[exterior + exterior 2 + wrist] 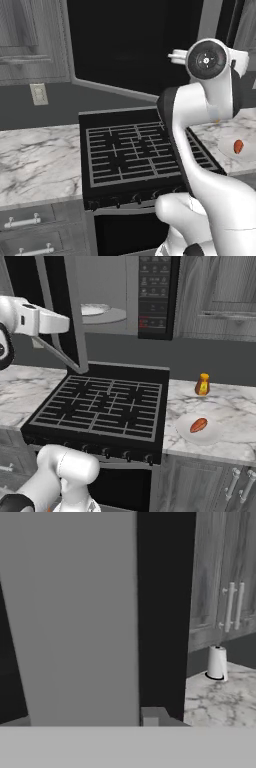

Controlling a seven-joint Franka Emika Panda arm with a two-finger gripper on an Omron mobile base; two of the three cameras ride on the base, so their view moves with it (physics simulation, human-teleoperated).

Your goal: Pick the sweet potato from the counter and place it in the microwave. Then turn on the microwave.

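Observation:
The sweet potato [198,425] [238,146] lies on a white plate [210,436] on the marble counter [227,406], right of the stove. Above the stove, the microwave [155,296] stands with its black glass door [57,301] swung wide open to the left. Its white round plate [92,309] shows inside. The white hand of my arm [50,321] is high up at the left, right against the open door and far from the sweet potato. Its fingers are hidden by the door frame. In the hand view, the door's grey frame [75,617] is very close.
The black grated stovetop [105,401] lies below the microwave. An orange bottle [202,384] stands behind the plate. A paper towel roll [217,662] sits on the counter under grey cabinets [225,572]. More counter [35,160] lies left of the stove.

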